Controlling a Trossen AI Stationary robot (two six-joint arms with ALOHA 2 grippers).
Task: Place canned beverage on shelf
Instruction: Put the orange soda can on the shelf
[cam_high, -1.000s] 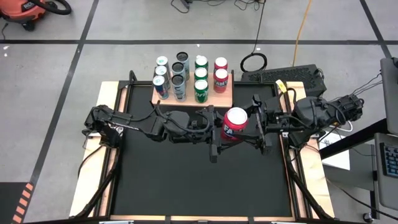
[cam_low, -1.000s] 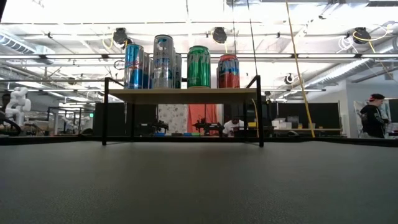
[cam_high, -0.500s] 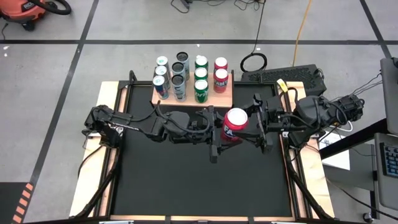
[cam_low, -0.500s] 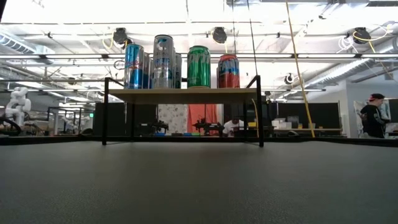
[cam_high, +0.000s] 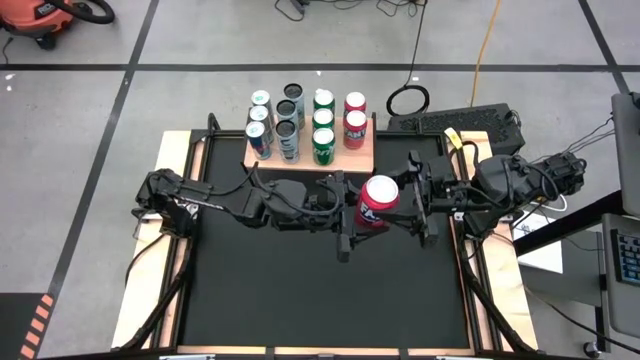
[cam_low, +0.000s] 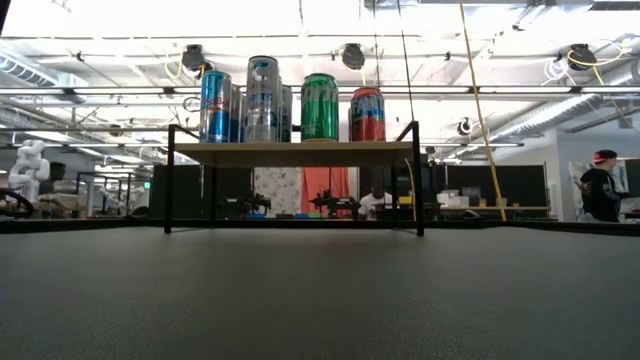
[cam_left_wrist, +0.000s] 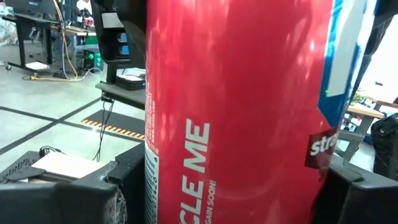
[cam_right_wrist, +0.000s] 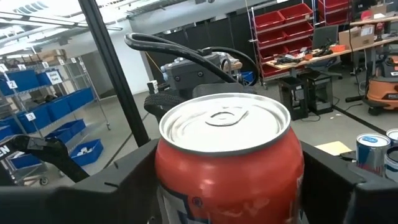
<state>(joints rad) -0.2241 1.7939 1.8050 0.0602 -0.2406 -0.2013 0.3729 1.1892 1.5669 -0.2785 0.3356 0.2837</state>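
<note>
The red can (cam_high: 379, 199) stands upright between both tools, above the tabletop (cam_high: 300, 290). The left tool (cam_high: 352, 213) grasps it; the right tool (cam_high: 412, 205) flanks it, grip unclear. The shelf (cam_high: 362, 159) lies just beyond, its open spot nearest the right arm.

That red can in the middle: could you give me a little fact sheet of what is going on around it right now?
Red can: upright, held up over the black table, none of it in the low view
Left claw: gripping the can's side
Right claw: fingers on both sides of the can's top; grip not certain
Shelf: wooden board on black legs at the table's far edge
Cans on shelf: about eleven, in four columns
Free spot: front of the rightmost column, which has only two red cans
</note>
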